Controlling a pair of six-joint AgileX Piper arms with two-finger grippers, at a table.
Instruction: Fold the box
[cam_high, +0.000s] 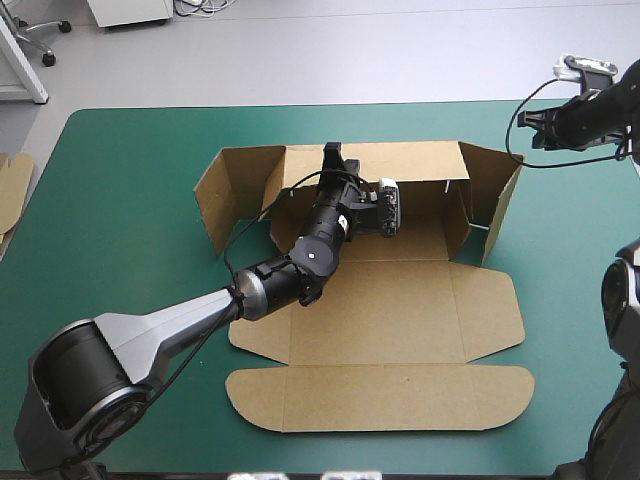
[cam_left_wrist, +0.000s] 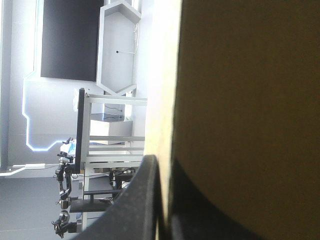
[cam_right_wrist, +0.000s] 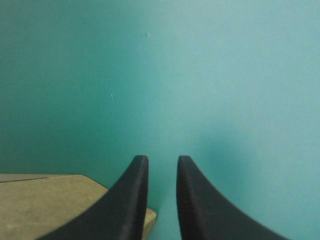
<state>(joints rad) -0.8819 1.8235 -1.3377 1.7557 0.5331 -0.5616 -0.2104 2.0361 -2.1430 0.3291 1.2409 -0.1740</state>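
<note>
The brown box (cam_high: 380, 320) lies in the middle of the teal-green cover, its lid and front flaps flat toward the near edge. The back wall (cam_high: 400, 165) and both side flaps stand raised. My left gripper (cam_high: 332, 158) is at the top edge of the back wall, left of its middle. In the left wrist view the board (cam_left_wrist: 240, 100) runs edge-on between the black fingers (cam_left_wrist: 142, 195), so the left gripper (cam_left_wrist: 162, 165) is shut on it. My right gripper (cam_high: 535, 120) hovers off the box's far right corner. Its fingers (cam_right_wrist: 137, 185) stand slightly apart with nothing between them, over bare cover beside a corner of board (cam_right_wrist: 50, 205).
An edge of more brown board (cam_high: 12, 190) shows at the table's left edge. Open teal-green cover (cam_high: 120, 220) lies left of the box and along the far edge. The raised right side flap (cam_high: 500, 195) stands close under the right arm.
</note>
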